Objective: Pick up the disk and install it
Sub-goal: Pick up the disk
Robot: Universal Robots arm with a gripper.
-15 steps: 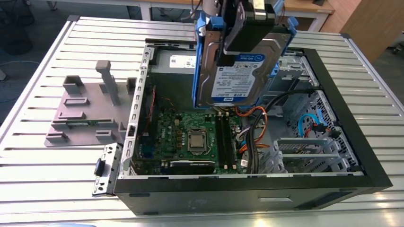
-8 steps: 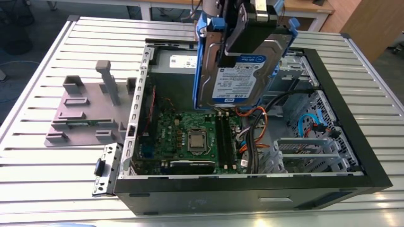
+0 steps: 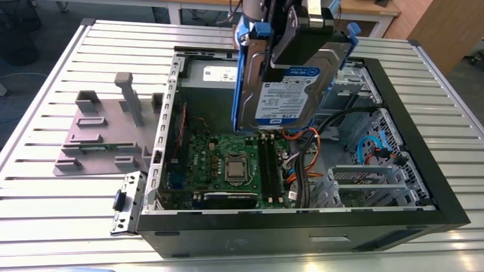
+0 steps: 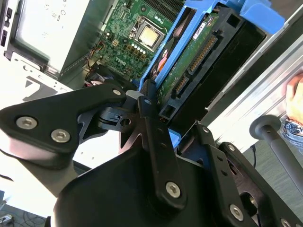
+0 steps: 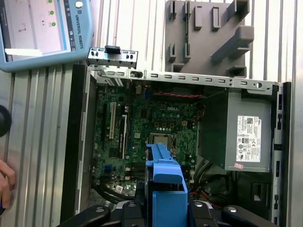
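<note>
Gripper: black gripper (image 3: 302,39) hangs over the open case, its fingers pinched on the disk from both flat sides; in the second wrist view the fingers (image 4: 154,127) clamp the blue bracket's edge.
Disk: the disk (image 3: 286,93) is held upright in the air, label facing the exterior view, blue bracket round its edges, above the motherboard and well clear of it.
Case: black case (image 3: 302,235) lies on its side with the panel off; green motherboard (image 3: 226,164) inside, grey power box (image 5: 248,135) at one end, orange and blue cables (image 3: 306,164) beside the board.
Table: slatted metal table (image 3: 53,226); a grey fixture (image 3: 102,136) with slots and posts sits just beside the case, on the exterior view's left.
Room: a tablet (image 5: 45,33) rests on the table near the case; a person's hand (image 5: 5,182) shows at the table's edge; wooden furniture stands behind the table.
</note>
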